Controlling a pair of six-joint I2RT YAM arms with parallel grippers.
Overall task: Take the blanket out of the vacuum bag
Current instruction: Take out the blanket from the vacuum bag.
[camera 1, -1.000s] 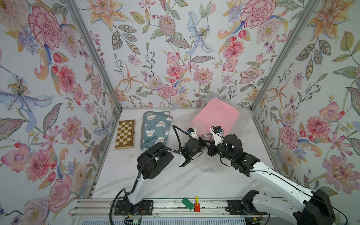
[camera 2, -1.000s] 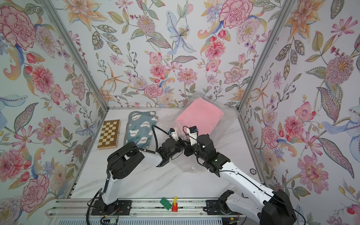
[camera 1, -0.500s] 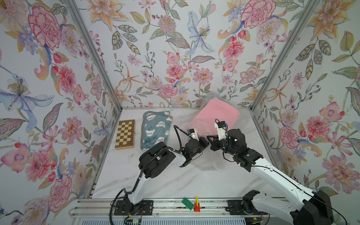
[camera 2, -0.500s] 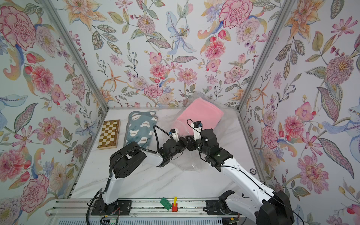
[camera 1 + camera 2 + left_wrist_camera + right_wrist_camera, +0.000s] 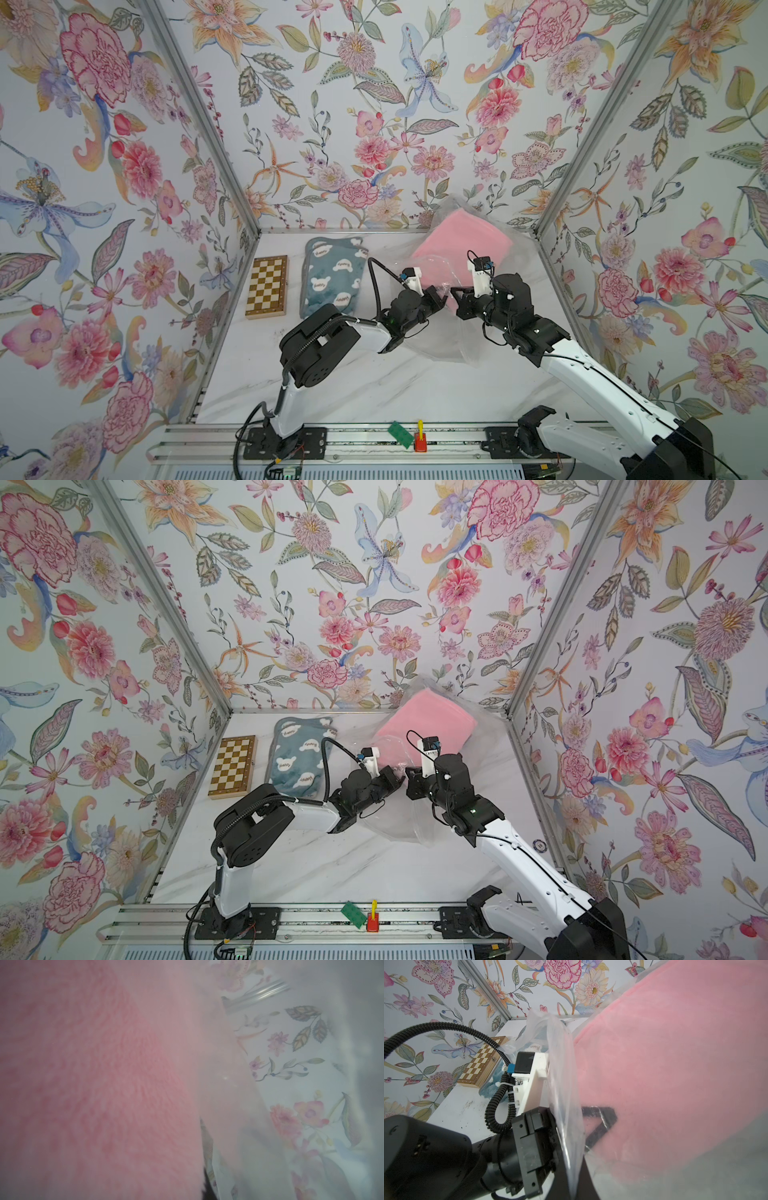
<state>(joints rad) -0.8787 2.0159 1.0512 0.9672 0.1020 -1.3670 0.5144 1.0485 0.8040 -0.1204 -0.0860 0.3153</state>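
Observation:
The pink blanket (image 5: 461,241) (image 5: 424,721) lies inside the clear vacuum bag (image 5: 449,345) (image 5: 399,825) at the back right; it rises toward the back wall. My left gripper (image 5: 441,294) (image 5: 399,780) is shut at the bag's mouth on the blanket. In the right wrist view its fingers (image 5: 602,1122) show through the film (image 5: 562,1084), against the blanket (image 5: 675,1064). My right gripper (image 5: 455,293) (image 5: 409,782) (image 5: 573,1188) faces it, shut on a sheet of film. Hazy film (image 5: 239,1105) covers the right half of the left wrist view, with the bare blanket (image 5: 93,1084) to its left.
A blue bear-print blanket (image 5: 334,276) lies folded left of the bag, and a wooden chessboard (image 5: 266,286) beside it near the left wall. Floral walls close in three sides. Small green (image 5: 401,434) and red (image 5: 419,436) pieces sit on the front rail.
My left gripper has shut at the bag mouth. Both grippers have moved back toward the blanket, and the right one has lifted the film with it.

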